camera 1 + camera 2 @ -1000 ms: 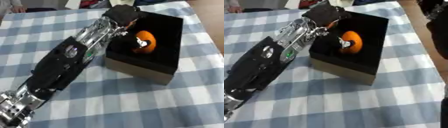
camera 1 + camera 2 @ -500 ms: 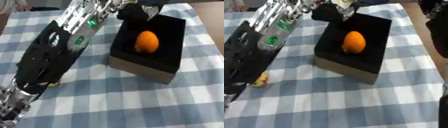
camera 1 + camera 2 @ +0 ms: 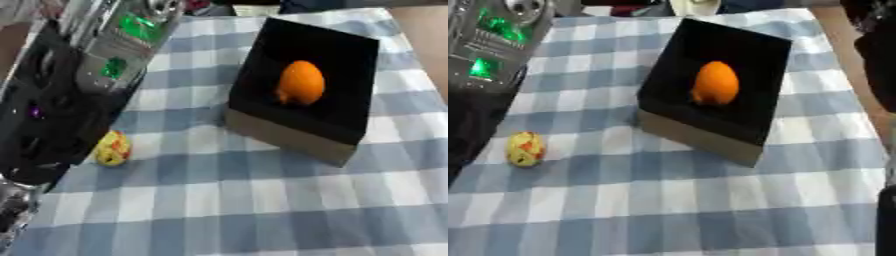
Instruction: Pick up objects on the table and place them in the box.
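Observation:
An orange (image 3: 300, 82) lies inside the black box (image 3: 343, 131), which stands on the blue and white checked cloth at the upper middle. A small yellow ball with red marks (image 3: 525, 148) rests on the cloth left of the box. My left arm (image 3: 74, 95) rises along the left side, black and silver with green lights; its hand is out of the picture past the top edge. A dark part of my right arm (image 3: 875, 55) shows at the right edge in the right eye view, and its hand cannot be made out.
The checked table (image 3: 254, 210) stretches in front of the box. A pale thing (image 3: 693, 6) sits just beyond the box's far edge. The table's right edge (image 3: 424, 45) runs close to the box.
My left hand has let go of the orange and lifted up and out of view. The arm has swung off the table, uncovering the small yellow ball.

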`<action>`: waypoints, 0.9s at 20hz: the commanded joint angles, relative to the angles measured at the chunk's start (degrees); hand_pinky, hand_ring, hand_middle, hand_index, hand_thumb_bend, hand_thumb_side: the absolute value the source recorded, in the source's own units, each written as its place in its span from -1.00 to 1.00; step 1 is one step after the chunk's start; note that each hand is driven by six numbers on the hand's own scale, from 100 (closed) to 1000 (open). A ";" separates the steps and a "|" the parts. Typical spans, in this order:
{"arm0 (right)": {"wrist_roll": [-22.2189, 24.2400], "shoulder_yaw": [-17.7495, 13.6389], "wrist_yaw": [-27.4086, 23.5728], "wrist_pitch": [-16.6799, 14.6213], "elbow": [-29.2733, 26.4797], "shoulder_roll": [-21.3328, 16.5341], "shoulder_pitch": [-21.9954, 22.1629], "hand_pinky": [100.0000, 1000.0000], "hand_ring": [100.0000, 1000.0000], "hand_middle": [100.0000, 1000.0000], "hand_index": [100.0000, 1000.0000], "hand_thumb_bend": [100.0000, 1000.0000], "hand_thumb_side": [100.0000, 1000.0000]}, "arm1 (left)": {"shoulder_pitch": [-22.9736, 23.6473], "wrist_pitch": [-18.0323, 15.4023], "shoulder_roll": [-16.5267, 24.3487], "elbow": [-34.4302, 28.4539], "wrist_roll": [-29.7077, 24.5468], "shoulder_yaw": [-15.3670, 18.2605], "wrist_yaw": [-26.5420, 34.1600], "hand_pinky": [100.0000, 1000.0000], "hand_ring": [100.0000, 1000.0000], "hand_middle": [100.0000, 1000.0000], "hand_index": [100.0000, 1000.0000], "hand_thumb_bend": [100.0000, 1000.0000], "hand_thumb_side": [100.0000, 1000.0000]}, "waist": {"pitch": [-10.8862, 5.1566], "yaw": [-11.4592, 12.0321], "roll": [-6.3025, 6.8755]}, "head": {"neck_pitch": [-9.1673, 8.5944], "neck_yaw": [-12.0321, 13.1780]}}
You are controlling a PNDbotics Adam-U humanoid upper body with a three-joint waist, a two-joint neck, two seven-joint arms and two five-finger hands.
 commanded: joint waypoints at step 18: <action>-1.42 -0.38 0.59 -0.83 -0.64 0.46 -1.52 1.00 0.73 0.42 0.74 -1.00 0.46 | 19.83 -9.44 21.09 -2.50 -9.83 2.37 7.79 0.46 0.68 0.60 0.96 -0.19 0.23 | -1.43 1.33 -2.15 | -0.58 -0.10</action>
